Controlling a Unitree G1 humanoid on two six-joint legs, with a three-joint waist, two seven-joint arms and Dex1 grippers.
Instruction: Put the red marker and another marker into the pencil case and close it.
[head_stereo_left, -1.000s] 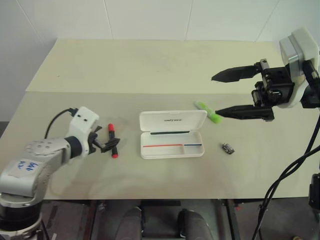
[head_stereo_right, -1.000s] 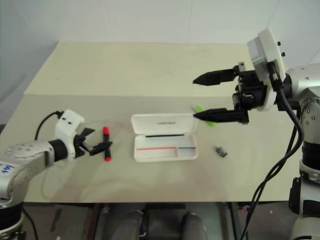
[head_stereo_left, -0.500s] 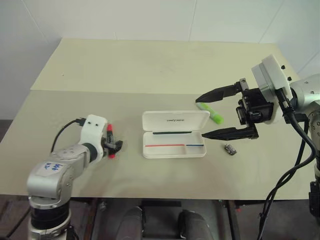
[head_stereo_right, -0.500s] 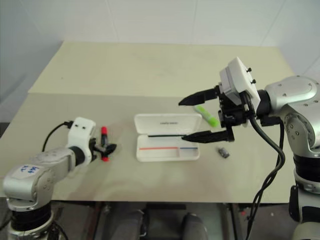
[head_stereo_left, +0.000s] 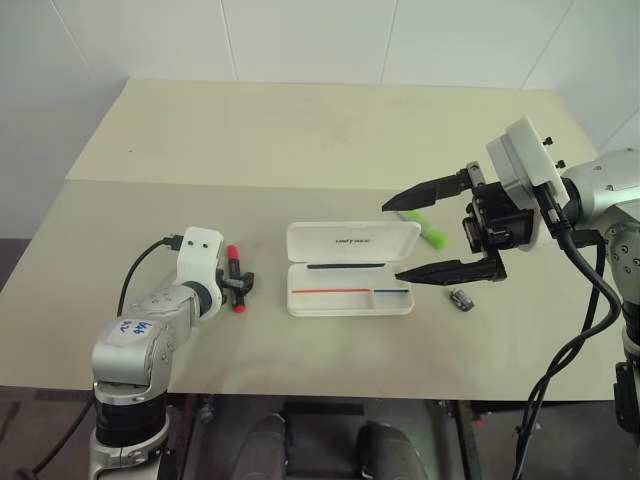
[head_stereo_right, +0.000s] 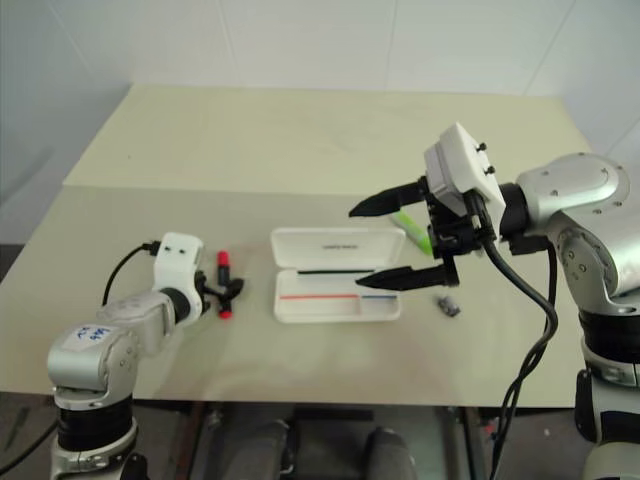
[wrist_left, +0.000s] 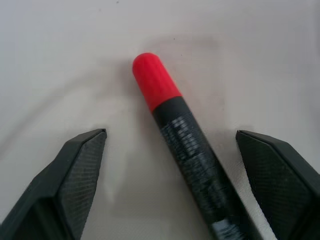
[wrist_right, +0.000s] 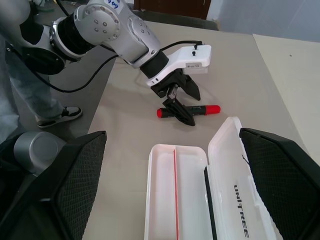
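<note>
The red marker (head_stereo_left: 235, 279) lies on the table left of the pencil case (head_stereo_left: 330, 303), which is open, its lid flat behind an empty tray. My left gripper (head_stereo_left: 242, 286) is down at the table, open, its fingers (wrist_left: 82, 165) on either side of the marker's (wrist_left: 186, 137) black body without touching it. Behind the case's right end lies the lime-green highlighter (head_stereo_left: 426, 231). Above that end of the case hangs my right gripper (head_stereo_left: 392, 240), open wide and holding nothing.
A small dark grey object (head_stereo_left: 458, 298) sits on the table right of the case. The table (head_stereo_left: 300, 140) is broad and bare behind the case. A person's leg and shoe (wrist_right: 60, 116) show beside the table's front edge.
My left gripper has sunk lower around the red marker and its wrist has rolled. My right gripper has come down and leftward over the case's right end. The camera has shifted too.
</note>
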